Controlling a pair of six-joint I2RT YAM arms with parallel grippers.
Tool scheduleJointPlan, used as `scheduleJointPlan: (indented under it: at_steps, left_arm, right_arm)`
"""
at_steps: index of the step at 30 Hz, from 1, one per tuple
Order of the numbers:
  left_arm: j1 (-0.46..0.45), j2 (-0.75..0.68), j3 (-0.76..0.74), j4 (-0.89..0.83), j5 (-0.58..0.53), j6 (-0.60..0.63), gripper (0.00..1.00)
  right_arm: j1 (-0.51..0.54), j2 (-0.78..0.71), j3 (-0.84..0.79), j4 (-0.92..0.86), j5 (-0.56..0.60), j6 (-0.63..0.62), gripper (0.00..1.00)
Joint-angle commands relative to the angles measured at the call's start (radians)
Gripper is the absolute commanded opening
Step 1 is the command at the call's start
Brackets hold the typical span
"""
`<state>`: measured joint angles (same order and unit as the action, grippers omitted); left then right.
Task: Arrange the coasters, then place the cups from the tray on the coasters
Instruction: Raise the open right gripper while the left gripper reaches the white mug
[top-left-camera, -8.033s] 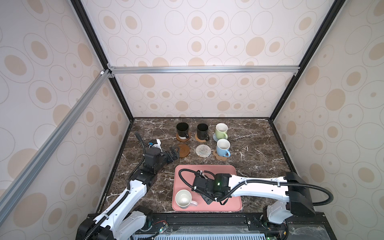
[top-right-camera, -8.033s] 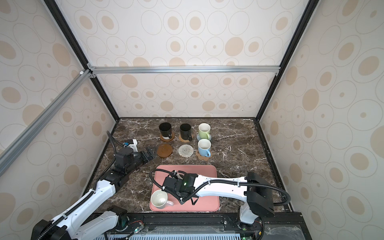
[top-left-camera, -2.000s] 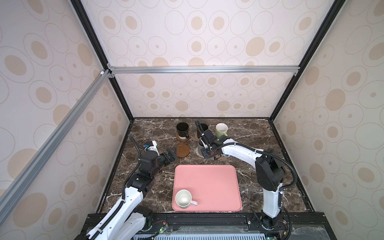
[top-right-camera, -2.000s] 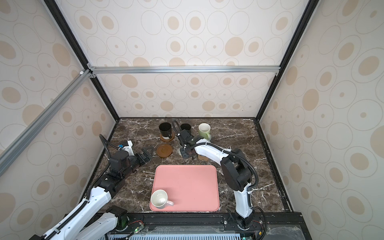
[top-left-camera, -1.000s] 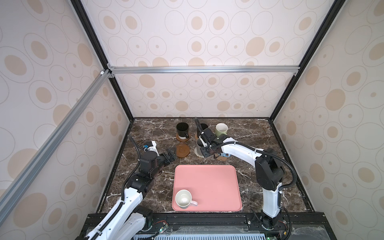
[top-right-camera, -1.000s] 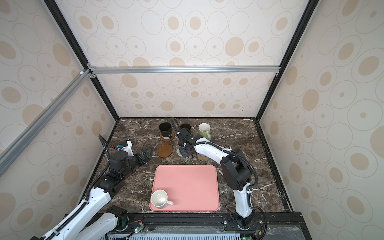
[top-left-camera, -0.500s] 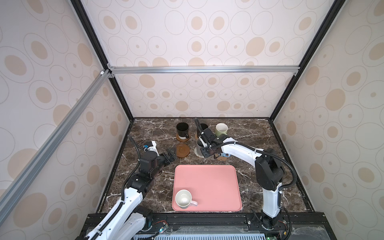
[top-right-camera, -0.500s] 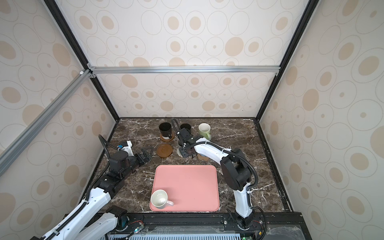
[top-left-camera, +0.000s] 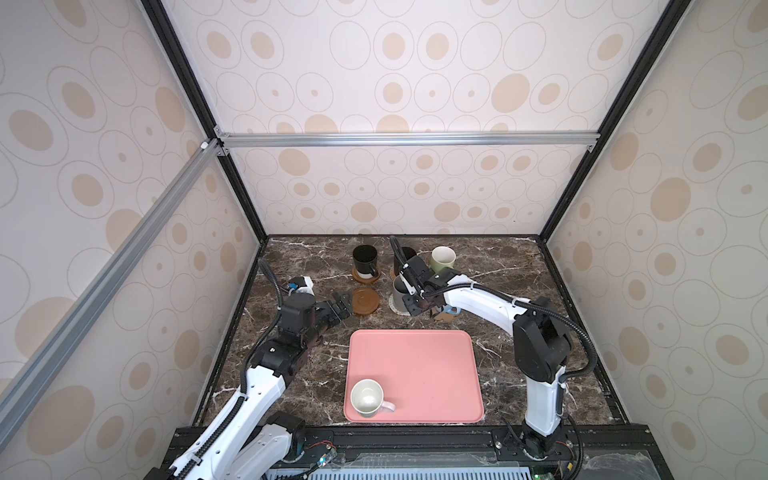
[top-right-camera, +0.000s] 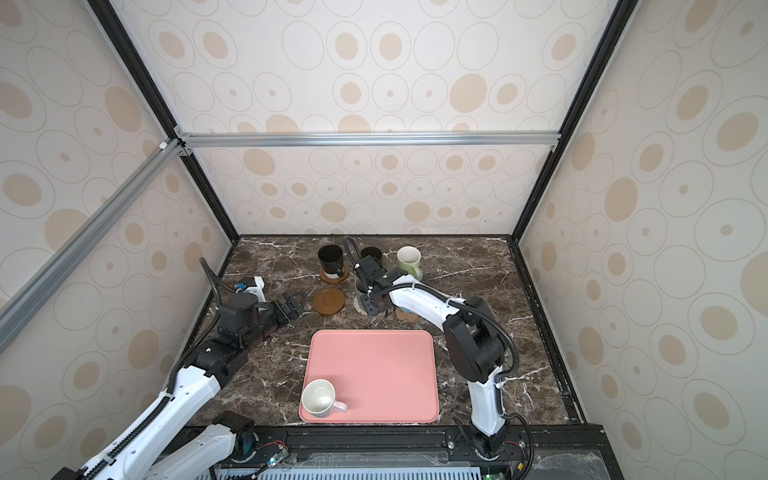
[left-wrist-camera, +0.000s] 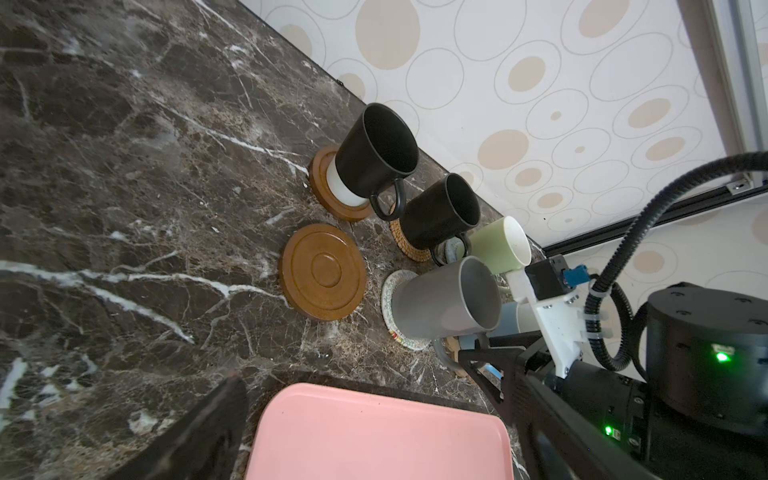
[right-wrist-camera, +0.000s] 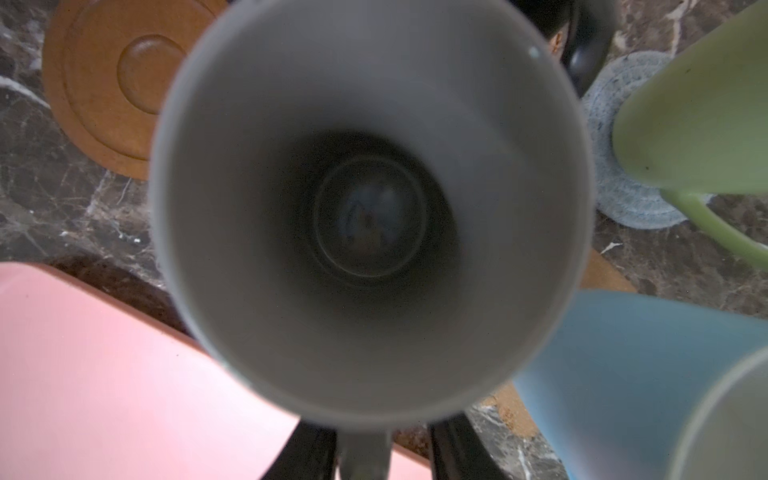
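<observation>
Listed outward: right end effector (right-wrist-camera: 363, 455), fingers narrowly parted on either side of the handle of the grey cup (left-wrist-camera: 440, 299); a gap shows on one side, and contact on the other cannot be told. The grey cup stands upright on the whitish coaster (left-wrist-camera: 388, 301), just beyond the far edge of the tray (top-left-camera: 415, 365), left of its middle. The blue cup (right-wrist-camera: 623, 365) sits on the paw coaster (top-left-camera: 444, 316), beside the grey cup and equally near the tray, largely hidden under the right arm in both top views. The bare wooden coaster (top-left-camera: 365, 301) lies beyond the tray's far left corner. Next to it is the left end effector (top-left-camera: 340, 306), spread wide and holding nothing, well above the counter (top-left-camera: 519, 257). Back row, farther from the tray, left to right: black cup (top-left-camera: 365, 259) on the second wooden coaster (top-left-camera: 365, 277); second black cup (left-wrist-camera: 440, 212) on the rattan coaster (left-wrist-camera: 409, 249); green cup (top-left-camera: 442, 258) on the blue-grey coaster (right-wrist-camera: 615, 166). The white cup (top-left-camera: 367, 398) stands upright in the tray's near left corner, pinkish handle pointing right, the only cup on the tray.
</observation>
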<state>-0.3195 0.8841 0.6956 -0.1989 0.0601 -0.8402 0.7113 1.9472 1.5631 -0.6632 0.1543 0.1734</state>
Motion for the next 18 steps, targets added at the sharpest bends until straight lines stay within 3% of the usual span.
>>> scheduleJointPlan:
  at_steps: [1,6,10,18]
  left_arm:
    - [0.007,0.026,0.109,-0.128,-0.019,0.050,1.00]
    - [-0.015,0.050,0.192,-0.215,-0.016,0.042,0.96]
    - [-0.085,0.065,0.268,-0.317,-0.061,0.015,0.94]
    - [-0.382,0.111,0.412,-0.575,-0.213,-0.189,0.90]
  right_arm:
    - [-0.002,-0.080,0.017,-0.031,0.007,-0.012,0.39]
    - [-0.002,-0.154,-0.008,-0.038,0.007,-0.022,0.41]
    - [-0.001,-0.225,-0.029,-0.036,0.017,-0.034,0.42]
    - [-0.017,-0.346,-0.064,-0.038,0.028,-0.051,0.43]
